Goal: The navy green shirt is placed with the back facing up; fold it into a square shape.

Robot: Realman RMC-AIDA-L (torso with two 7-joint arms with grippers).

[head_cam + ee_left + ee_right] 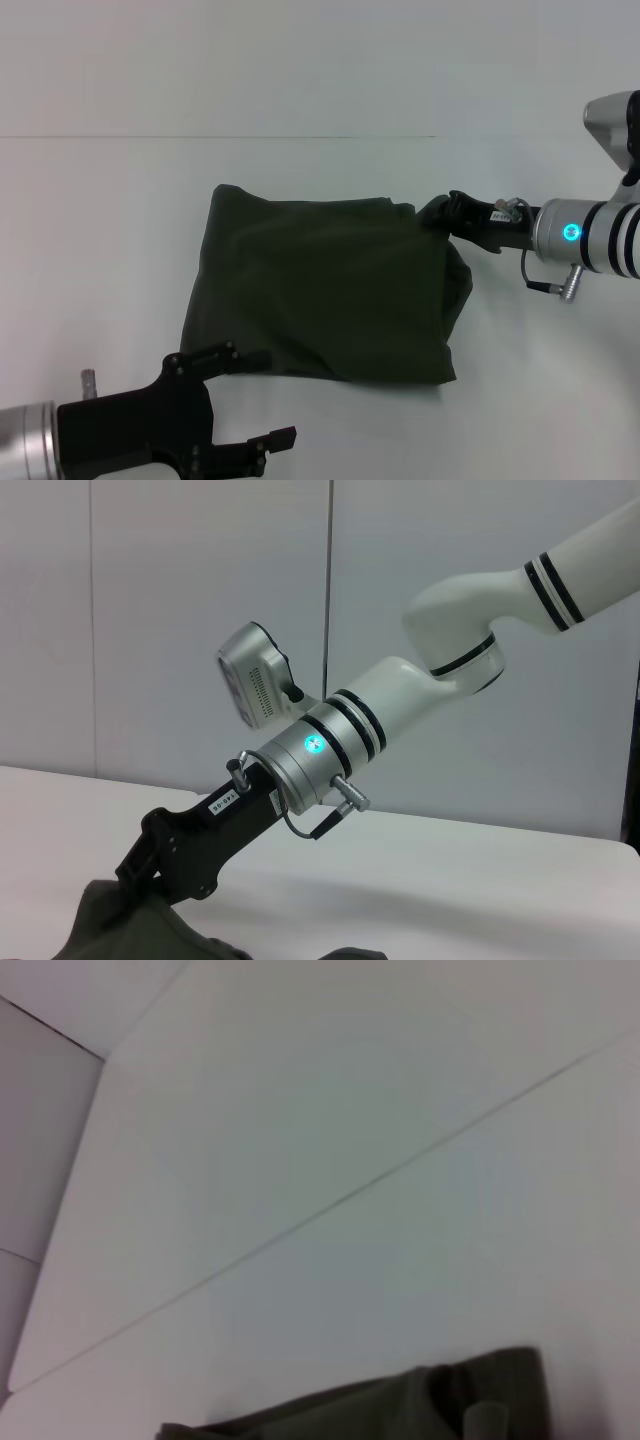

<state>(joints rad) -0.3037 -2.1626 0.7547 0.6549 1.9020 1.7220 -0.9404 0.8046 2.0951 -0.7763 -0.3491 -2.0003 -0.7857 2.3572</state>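
The navy green shirt (320,290) lies folded mid-tabletop (100,220). The right hand (445,213) pinches its far right corner; the left hand (250,400), fingers spread wide, hovers near the front edge. Releasing unevenly could spring that corner loose.

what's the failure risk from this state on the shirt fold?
1. The right gripper is at the far right corner of the navy green shirt, and that side is bunched; pulling away could drag the fold open.
2. The shirt's outline is skewed, wider at the near edge than the far one, so it may not end up square.
3. The left gripper, open, sits at the near left corner and could snag that edge.
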